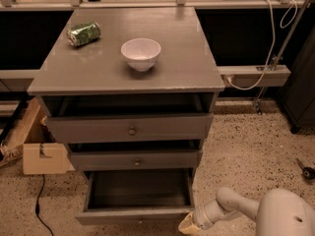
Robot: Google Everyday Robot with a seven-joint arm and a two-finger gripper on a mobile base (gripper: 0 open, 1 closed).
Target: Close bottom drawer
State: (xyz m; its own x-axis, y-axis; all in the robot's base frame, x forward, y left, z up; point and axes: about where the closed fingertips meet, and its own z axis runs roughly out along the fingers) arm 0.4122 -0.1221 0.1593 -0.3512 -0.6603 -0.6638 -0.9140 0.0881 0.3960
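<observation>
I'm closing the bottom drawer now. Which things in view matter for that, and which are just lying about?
For the job:
- bottom drawer, pulled well out
- gripper, low at the right end of that drawer's front

Lying about:
- green can and white bowl on the cabinet top
- cardboard box, low on the left
- top drawer and middle drawer, each slightly open

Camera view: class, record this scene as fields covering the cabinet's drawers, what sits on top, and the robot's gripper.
bottom drawer: pulled out farthest of the three; its inside looks empty
task status: drawer not yet closed
gripper: low, by the bottom drawer's right front corner; contact unclear
cabinet top: white bowl near the middle, green can lying on its side at back left
floor left of cabinet: cardboard box
</observation>
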